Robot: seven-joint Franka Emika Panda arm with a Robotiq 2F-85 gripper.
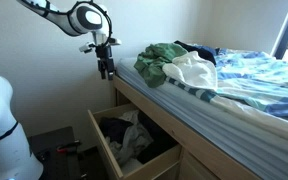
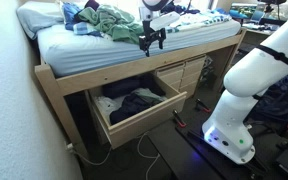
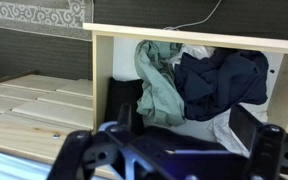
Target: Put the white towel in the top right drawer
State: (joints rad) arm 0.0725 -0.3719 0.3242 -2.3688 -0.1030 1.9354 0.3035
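A white towel [image 1: 192, 70] lies crumpled on the bed among other clothes, next to a green cloth [image 1: 156, 60]. A drawer under the bed stands pulled open in both exterior views [image 1: 102, 138] [image 2: 149, 112]. It holds a pale green cloth [image 3: 156, 85], a dark navy garment [image 3: 219, 80] and a white cloth [image 3: 222, 128]. My gripper [image 1: 106, 72] [image 2: 149, 43] hangs beside the bed's edge above the open drawer. In the wrist view it [image 3: 184, 118] is open and empty, looking down into the drawer.
The wooden bed frame [image 2: 104, 75] runs along above the drawers. More shut drawers [image 2: 194, 72] sit beside the open one. The robot's white base [image 2: 239, 90] stands on a black table top near the drawer. A blue striped bedcover [image 1: 254, 85] covers the mattress.
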